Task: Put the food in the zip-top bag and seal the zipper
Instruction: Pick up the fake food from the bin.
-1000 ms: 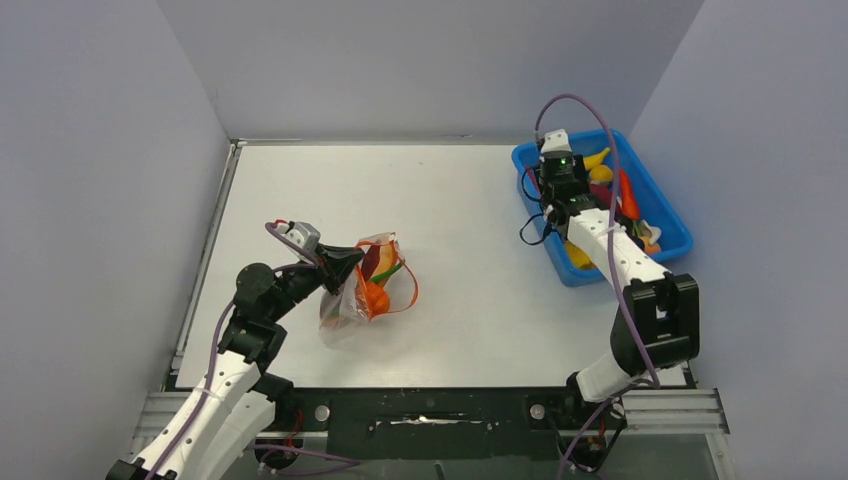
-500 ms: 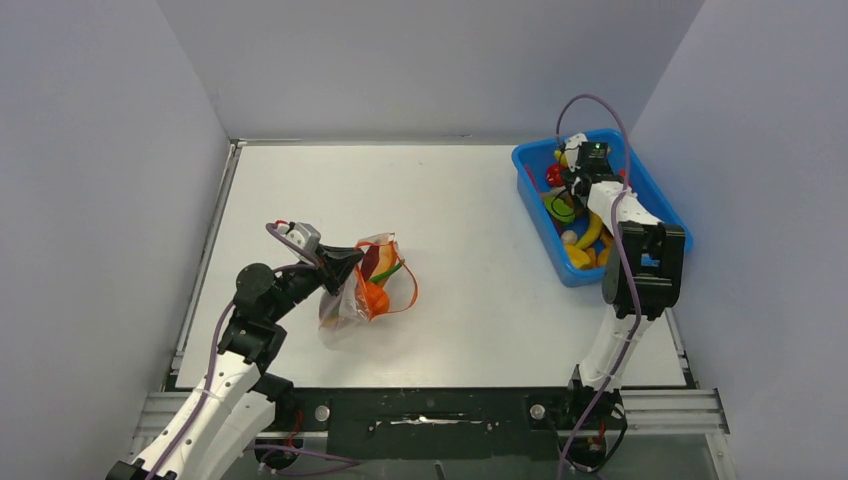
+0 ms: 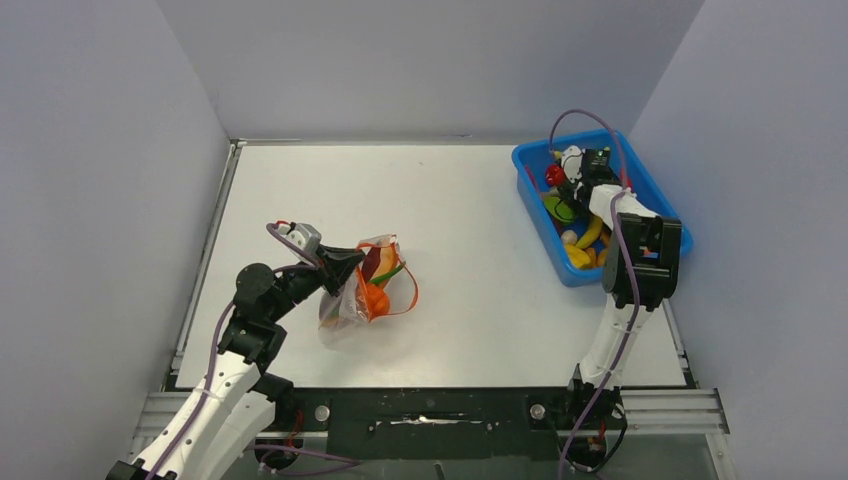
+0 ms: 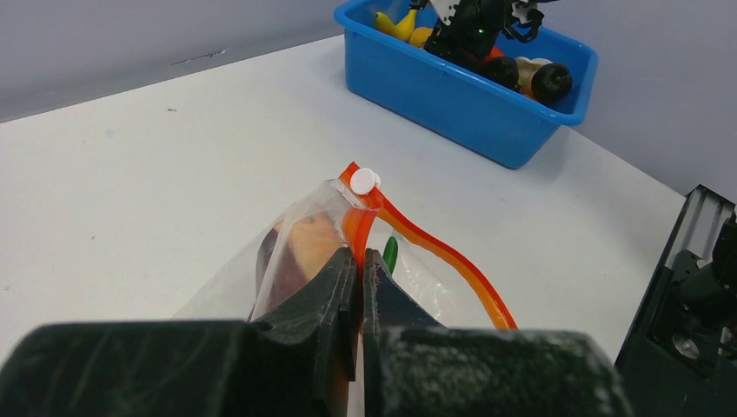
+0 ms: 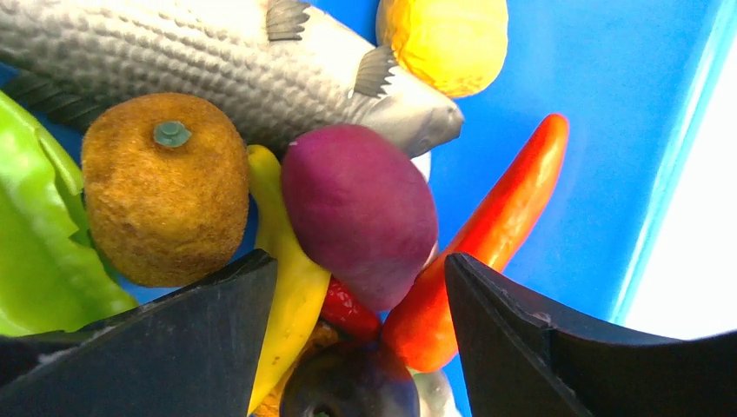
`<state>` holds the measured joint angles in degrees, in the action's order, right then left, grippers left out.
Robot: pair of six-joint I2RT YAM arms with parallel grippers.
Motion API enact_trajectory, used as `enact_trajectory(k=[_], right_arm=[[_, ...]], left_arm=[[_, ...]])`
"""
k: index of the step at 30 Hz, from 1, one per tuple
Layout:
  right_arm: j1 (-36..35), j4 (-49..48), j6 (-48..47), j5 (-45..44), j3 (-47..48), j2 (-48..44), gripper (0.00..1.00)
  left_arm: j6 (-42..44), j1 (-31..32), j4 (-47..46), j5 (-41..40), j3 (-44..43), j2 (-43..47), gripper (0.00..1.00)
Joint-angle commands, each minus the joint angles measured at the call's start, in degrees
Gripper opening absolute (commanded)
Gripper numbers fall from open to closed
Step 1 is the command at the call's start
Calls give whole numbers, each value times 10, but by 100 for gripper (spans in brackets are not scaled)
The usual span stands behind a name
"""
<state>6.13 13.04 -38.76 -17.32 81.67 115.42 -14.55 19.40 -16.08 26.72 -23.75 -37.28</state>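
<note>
The clear zip-top bag (image 3: 360, 290) lies left of the table's middle with an orange piece and a green piece inside. Its red-orange zipper (image 4: 426, 256) loops open, with a white slider (image 4: 364, 181) at its end. My left gripper (image 4: 359, 261) is shut on the zipper edge of the bag; it also shows in the top view (image 3: 345, 262). My right gripper (image 5: 361, 295) is open, pointing down into the blue tray (image 3: 530, 200) over the food: a purple piece (image 5: 359, 208), a red pepper (image 5: 495, 234), a yellow banana (image 5: 287, 295) and a brown-orange fruit (image 5: 165, 191).
The tray at the back right also holds a grey toy fish (image 5: 200, 61), a green piece (image 5: 35, 234) and a yellow round fruit (image 5: 443, 39). In the top view the right arm (image 3: 635, 260) stands folded over the tray. Grey walls close in the table.
The right arm has swung its wrist from the tray's left part toward its right and dropped in among the food. The left gripper and bag have not moved.
</note>
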Motion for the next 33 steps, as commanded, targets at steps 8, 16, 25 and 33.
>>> enact_trajectory(k=[8,16,25,33], right_arm=[[3,-116,-75,-12,0,24,73],[4,-78,-59,15,11,24,54],[-1,-60,-29,2,-2,-20,51],[-20,-43,27,-20,-16,-76,50]], left_arm=[[0,-1,-40,17,-4,12,0],[0,-1,-42,16,-2,16,0],[0,-1,-43,15,-2,24,0],[0,-1,-42,11,-2,23,0]])
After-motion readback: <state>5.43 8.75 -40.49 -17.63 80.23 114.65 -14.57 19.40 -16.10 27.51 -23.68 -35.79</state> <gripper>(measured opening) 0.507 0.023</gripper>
